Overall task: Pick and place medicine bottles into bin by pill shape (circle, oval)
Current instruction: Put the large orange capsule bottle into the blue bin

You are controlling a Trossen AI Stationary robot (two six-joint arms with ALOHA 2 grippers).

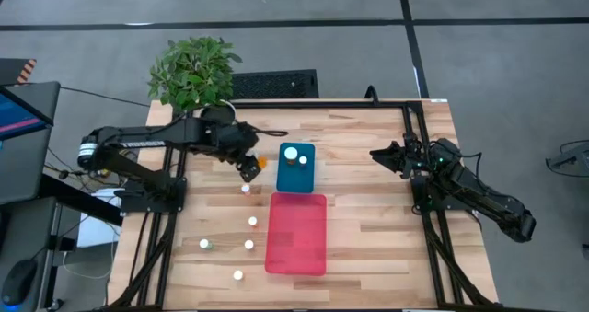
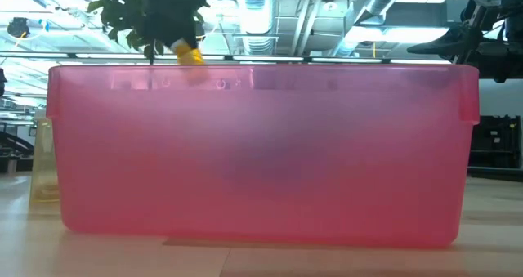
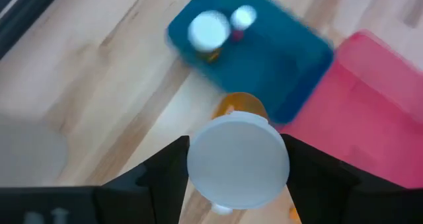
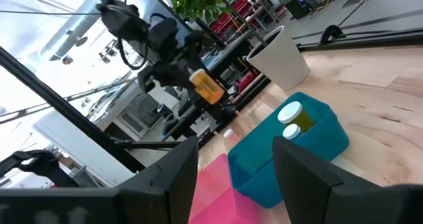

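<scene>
My left gripper [image 1: 250, 167] is shut on a medicine bottle [image 1: 261, 162] with a white cap and an orange body, held above the table just left of the blue bin [image 1: 296, 181]. The blue bin holds two white-capped bottles [image 1: 291, 154]. The pink bin [image 1: 296, 234] lies next to it on the near side. Several more small bottles [image 1: 252, 222] stand on the table left of the pink bin. My right gripper [image 1: 379, 154] is open and empty at the table's right, well above the wood. My left gripper pinches the bottle at its white cap end [image 3: 198, 164] between its two fingers [image 3: 168, 178], one on each side. The fingers slant down from the table's left. The bottle is lifted clear of the table and tilted, its orange body [image 3: 241, 106] pointing away from the wrist.
A potted plant [image 1: 193, 71] in a white pot [image 4: 281, 52] stands at the table's far left, behind my left arm. Black frame rails run along the table's left and right sides [image 1: 425, 165]. Bare wood lies between the bins and my right arm.
</scene>
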